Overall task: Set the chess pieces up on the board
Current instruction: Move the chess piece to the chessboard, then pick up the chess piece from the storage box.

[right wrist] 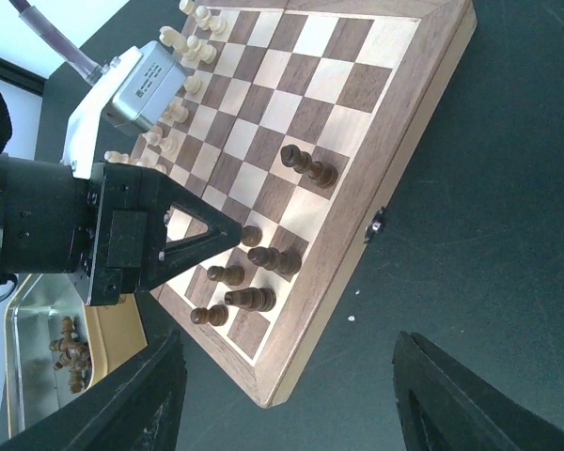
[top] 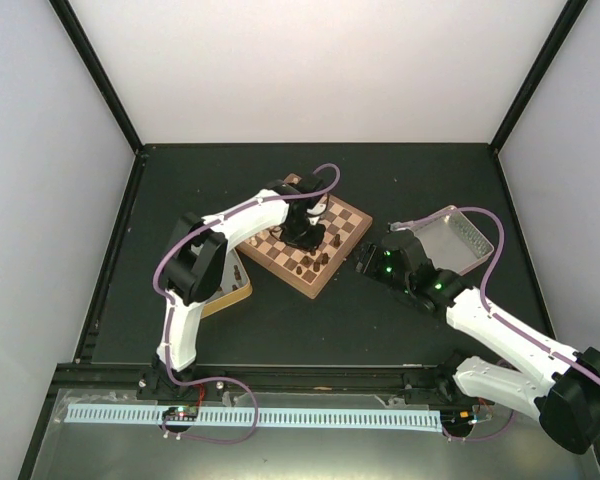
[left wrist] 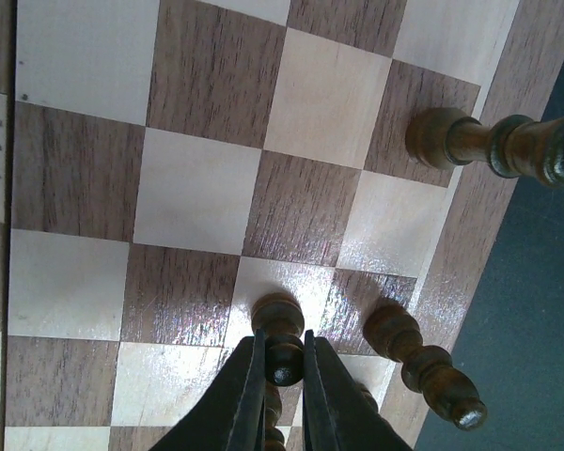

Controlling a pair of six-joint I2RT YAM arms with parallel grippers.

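Note:
The board (top: 348, 222) lies tilted in the middle of the table. Several dark chess pieces (top: 320, 260) stand near its near-right edge, and cream ones (right wrist: 193, 47) on the far side. My left gripper (top: 308, 238) is low over the board. In the left wrist view it (left wrist: 282, 343) is shut on the head of a dark pawn (left wrist: 279, 315) that stands on a light square. Two more dark pieces (left wrist: 423, 362) (left wrist: 493, 141) stand along the rim. My right gripper (top: 375, 262) is off the board's right corner, open and empty (right wrist: 291, 404) above the dark mat.
A metal tray (top: 460, 235) lies behind the right gripper. Another tray (right wrist: 23, 319) beside the board's left side holds loose dark pieces (right wrist: 66, 352). The enclosure walls stand around the mat.

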